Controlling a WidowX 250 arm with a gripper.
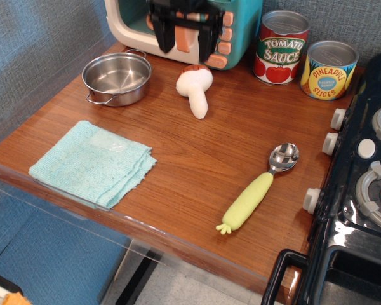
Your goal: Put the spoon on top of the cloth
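The spoon (258,188) lies flat on the wooden counter at the right, its shiny bowl toward the stove and its pale yellow-green handle pointing to the front edge. The light turquoise cloth (93,162) lies folded at the front left of the counter, with nothing on it. My black gripper (185,39) hangs at the back, in front of the toy microwave, far from both. Its two fingers are apart and hold nothing.
A steel pot (117,77) stands at the back left. A white plush mushroom (196,89) lies just below the gripper. Tomato sauce (280,47) and pineapple (328,70) cans stand at the back right. A black toy stove (367,190) borders the right side.
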